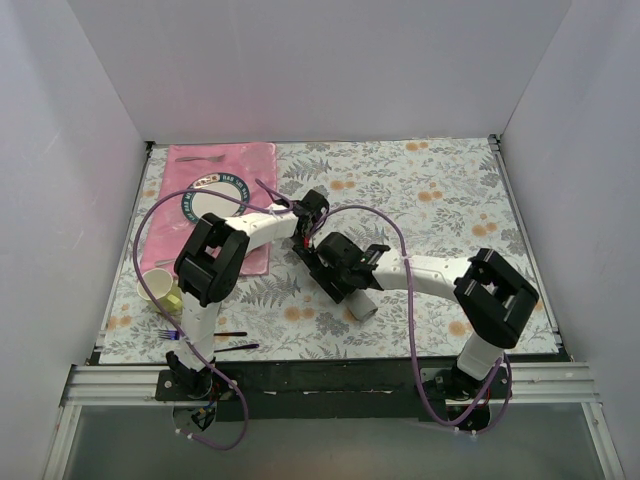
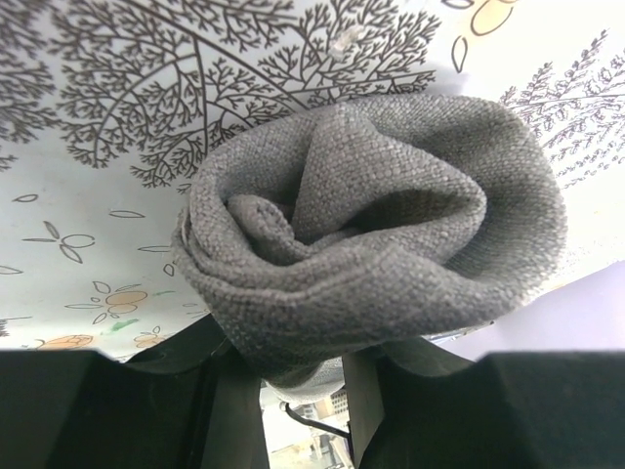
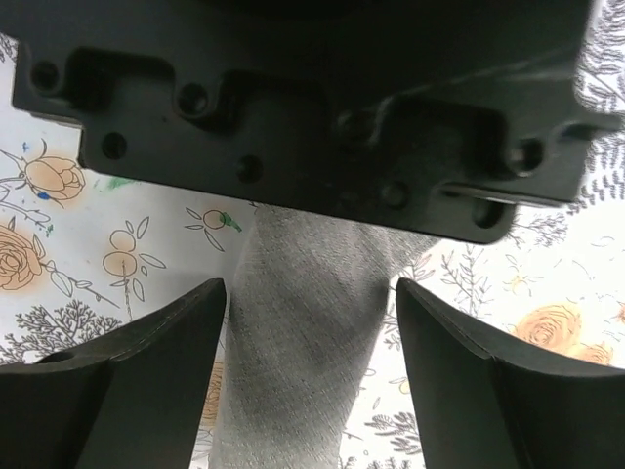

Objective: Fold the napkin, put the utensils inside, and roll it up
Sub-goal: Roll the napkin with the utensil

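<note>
Coarse, open-weave grey cloth on the napkin [image 2: 371,225], matt and slightly fuzzy along the folds, caught between the fingers of the left gripper [image 2: 298,410]. Same rough weave between the spread fingers [image 3: 146,381] of the right gripper [image 3: 311,371]. Smooth matt black plastic on those fingers, faint sheen at the edges. Beyond their tips, a dull black block [image 3: 312,107] with drilled holes, plastic or metal unclear. Under both grippers, a smooth printed table cover [image 1: 450,190], low sheen. Left of the left gripper, a smooth pink placemat [image 1: 225,165]. Behind the grippers, glossy white plastic arm shells [image 1: 430,270], smooth purple cable sheathing [image 1: 409,330], bare silvery metal rail [image 1: 540,383].
</note>
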